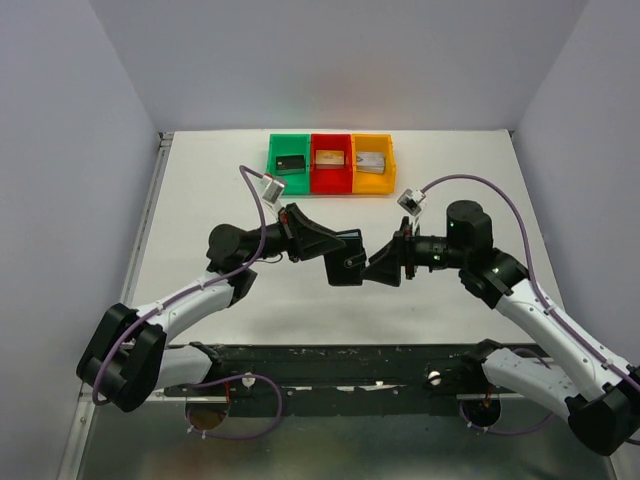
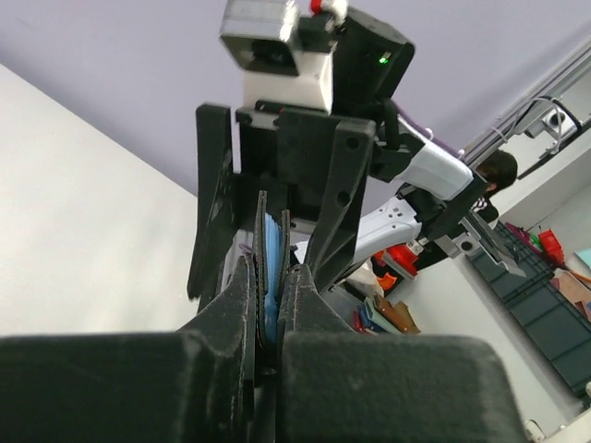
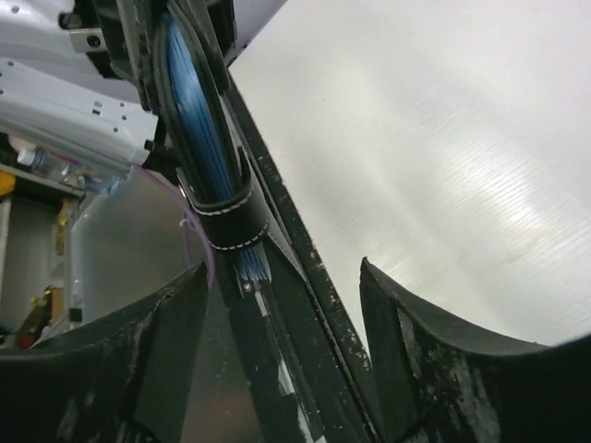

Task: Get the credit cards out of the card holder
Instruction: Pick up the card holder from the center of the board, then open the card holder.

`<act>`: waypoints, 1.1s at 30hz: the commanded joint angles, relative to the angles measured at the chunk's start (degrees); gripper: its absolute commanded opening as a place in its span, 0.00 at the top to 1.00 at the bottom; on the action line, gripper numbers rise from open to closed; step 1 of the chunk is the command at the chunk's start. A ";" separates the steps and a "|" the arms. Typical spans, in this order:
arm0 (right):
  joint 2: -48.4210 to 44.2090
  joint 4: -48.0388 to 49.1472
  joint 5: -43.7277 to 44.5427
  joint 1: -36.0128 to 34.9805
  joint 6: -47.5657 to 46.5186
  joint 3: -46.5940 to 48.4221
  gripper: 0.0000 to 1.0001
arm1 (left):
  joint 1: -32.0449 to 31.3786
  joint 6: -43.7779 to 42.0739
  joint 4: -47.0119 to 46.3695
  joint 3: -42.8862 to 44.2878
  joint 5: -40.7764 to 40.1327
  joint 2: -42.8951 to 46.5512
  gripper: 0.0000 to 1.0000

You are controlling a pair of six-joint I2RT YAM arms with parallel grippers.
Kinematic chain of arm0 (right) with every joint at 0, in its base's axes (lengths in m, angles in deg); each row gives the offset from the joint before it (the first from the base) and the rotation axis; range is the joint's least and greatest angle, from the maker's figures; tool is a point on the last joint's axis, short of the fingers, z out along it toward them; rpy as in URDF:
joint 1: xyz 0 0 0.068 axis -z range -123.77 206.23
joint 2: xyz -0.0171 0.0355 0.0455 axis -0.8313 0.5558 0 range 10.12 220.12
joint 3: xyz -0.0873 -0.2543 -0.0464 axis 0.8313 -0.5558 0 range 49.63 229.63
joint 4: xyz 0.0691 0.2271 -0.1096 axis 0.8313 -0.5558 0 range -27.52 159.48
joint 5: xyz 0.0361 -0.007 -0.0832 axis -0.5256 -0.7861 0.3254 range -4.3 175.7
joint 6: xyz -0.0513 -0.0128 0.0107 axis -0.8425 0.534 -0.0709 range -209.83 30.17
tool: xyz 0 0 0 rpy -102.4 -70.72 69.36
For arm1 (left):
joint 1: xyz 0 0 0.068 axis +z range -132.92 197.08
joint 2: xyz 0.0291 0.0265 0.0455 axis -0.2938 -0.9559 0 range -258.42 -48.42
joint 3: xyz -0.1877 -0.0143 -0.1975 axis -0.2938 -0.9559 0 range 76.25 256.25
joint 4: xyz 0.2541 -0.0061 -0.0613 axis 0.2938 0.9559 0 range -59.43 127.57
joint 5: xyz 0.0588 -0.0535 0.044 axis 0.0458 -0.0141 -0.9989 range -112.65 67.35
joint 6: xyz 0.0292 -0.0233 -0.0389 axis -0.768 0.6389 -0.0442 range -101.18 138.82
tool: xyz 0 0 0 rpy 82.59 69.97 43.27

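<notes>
Nearest the camera, the right arm (image 1: 560, 330) is cut off at the lower right corner of the overhead view. Above the middle of the white table (image 1: 200, 210), the card holder (image 1: 348, 262) is held clear of the surface, pinched edge-on between the pressed-together fingers of the left gripper (image 2: 269, 293). It is faced by the right gripper (image 3: 282, 269), whose jaws are spread wide with one finger to either side of the holder; whether either finger touches it cannot be made out. Only the holder's thin edge is presented to the wrist cameras. Bluish layers are seen between black covers, crossed by a stitched black strap (image 3: 231, 220), and the credit cards cannot be told from the pockets (the layers run together). Much of the holder is masked by the left fingers. At the table's far edge three bins are set touching in a row, green bin (image 1: 275, 165), red bin (image 1: 331, 182) and orange bin (image 1: 372, 184). A dark item (image 1: 291, 163), a tan item (image 1: 330, 157) and a grey item (image 1: 370, 160), too small to identify, are seen inside them in that order.
</notes>
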 commanded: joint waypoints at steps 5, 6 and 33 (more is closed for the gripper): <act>-3.99 -11.41 11.91 0.15 -3.23 9.74 0.21 | -0.35 -13.28 24.23 5.36 -3.99 6.59 1.00; -4.25 -12.99 13.32 0.07 -3.67 10.62 0.21 | -0.44 -15.04 28.53 6.50 -5.83 7.30 1.00; 7.69 -22.49 76.35 -26.82 -7.81 22.40 0.37 | -10.72 -15.94 81.66 30.94 -42.84 2.03 1.00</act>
